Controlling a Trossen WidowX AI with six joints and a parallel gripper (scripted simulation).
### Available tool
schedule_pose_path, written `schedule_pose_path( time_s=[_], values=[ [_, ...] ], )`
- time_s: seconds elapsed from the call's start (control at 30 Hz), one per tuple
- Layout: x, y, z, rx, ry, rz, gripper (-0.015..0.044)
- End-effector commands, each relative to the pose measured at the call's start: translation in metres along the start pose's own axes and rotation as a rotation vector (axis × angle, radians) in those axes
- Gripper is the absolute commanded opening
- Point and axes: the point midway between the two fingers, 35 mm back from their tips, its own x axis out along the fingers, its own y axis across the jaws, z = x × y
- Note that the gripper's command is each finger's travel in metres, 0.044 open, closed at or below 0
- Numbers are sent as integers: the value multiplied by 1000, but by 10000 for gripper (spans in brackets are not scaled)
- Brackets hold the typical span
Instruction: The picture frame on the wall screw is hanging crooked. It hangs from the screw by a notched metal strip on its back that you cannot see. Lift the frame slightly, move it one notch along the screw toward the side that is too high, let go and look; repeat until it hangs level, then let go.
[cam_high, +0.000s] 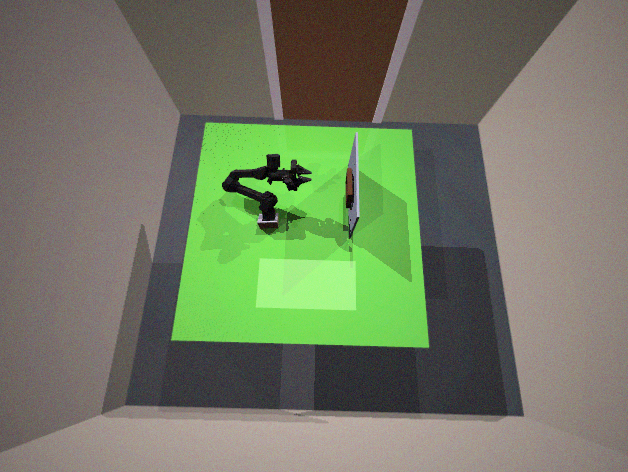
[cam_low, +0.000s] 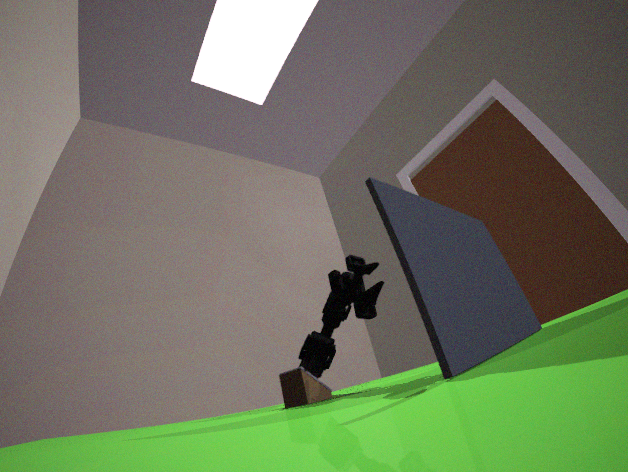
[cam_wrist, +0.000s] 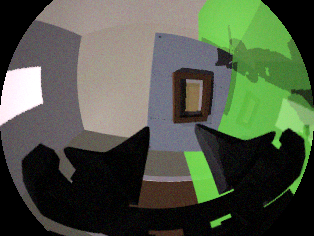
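Observation:
The picture frame (cam_high: 349, 183) (cam_wrist: 176, 97) has a brown rim and a pale yellow centre, and hangs on the front of the upright grey-blue wall panel (cam_high: 356, 152) (cam_low: 456, 284) (cam_wrist: 162, 100). The wrist view is turned sideways, with the panel's top edge on the left. There the frame's top edge looks slightly out of line with the panel's edge, but the curved view blurs the exact tilt. The screw and notched strip are hidden. My gripper (cam_high: 310, 176) (cam_low: 380, 273) (cam_wrist: 172, 129) is open and empty, in front of the panel and apart from the frame.
The arm's base stands on a small block (cam_high: 268, 221) (cam_low: 294, 388) on the green floor area (cam_high: 218, 304) (cam_low: 507, 421). A brown door (cam_high: 335, 60) (cam_low: 507, 203) is in the wall beyond. Shadows of the arm and panel fall across the green.

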Motion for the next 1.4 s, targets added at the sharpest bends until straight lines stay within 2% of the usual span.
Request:
schedule_pose_path(
  time_s=[0.0,0.2,0.53,1.17,1.37],
  values=[
    [0,-1,0,5,1,-5,260],
    [6,-1,1,0,0,0,260],
    [73,-39,1,6,6,2,260],
    [75,-39,-6,6,6,2,260],
    [101,-35,-9,6,7,3,260]
  ],
)
